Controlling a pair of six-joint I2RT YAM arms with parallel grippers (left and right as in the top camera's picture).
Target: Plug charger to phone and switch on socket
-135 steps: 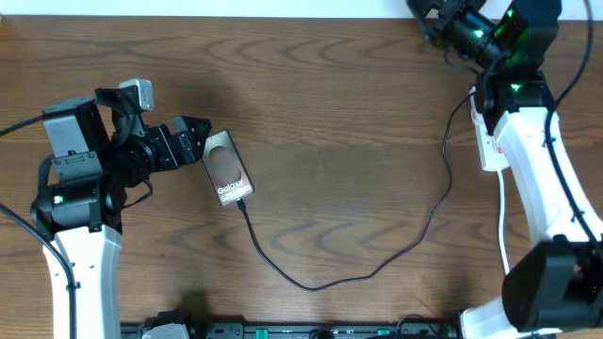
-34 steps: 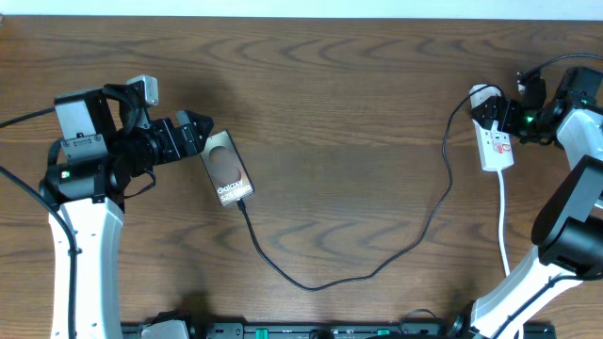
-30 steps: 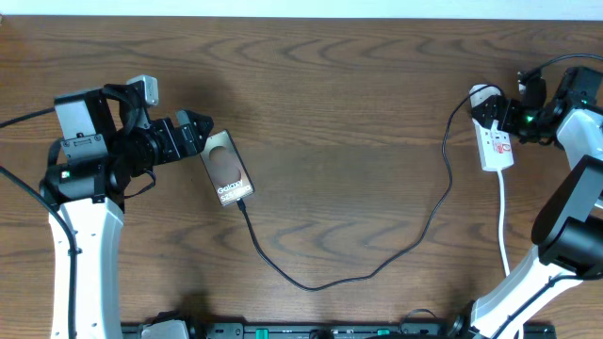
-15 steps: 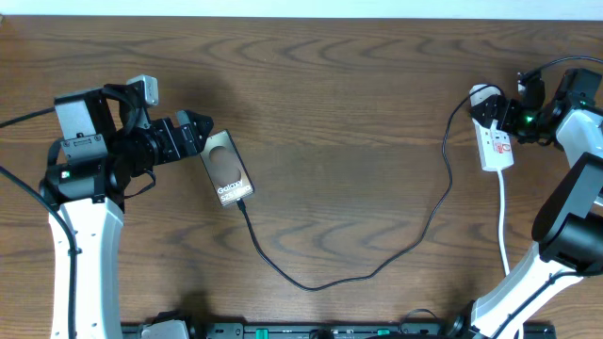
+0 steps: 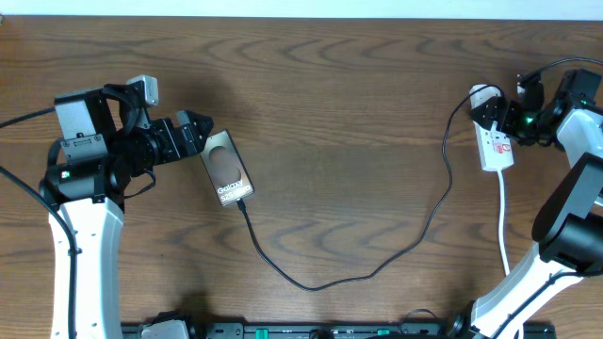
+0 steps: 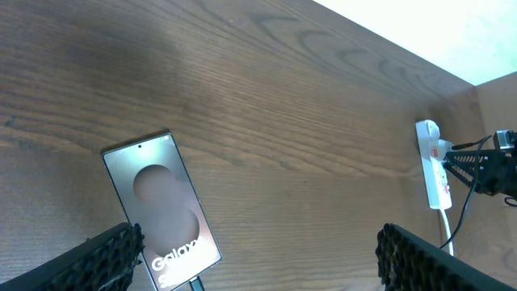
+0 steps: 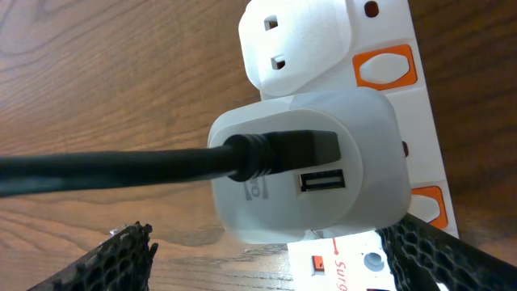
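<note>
**Switch press could shove the strip instead**

The right gripper (image 7: 279, 259) is released, its jaws straddling the white USB adapter block (image 7: 307, 174) on the white elongated power strip (image 7: 420, 121). The orange rocker switch (image 7: 386, 66) lies ahead of them, off to one side. A push that misses that small target may skid the light strip — tugging the thin black charger cable (image 5: 377, 268) at the flat dark Galaxy phone (image 6: 161, 206), which lies just ahead of the left gripper (image 6: 266, 259), whose jaws are also spread and empty.

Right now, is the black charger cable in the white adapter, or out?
In. The charger cable's plug sits inside the white adapter on the socket; the port below it is empty.
</note>
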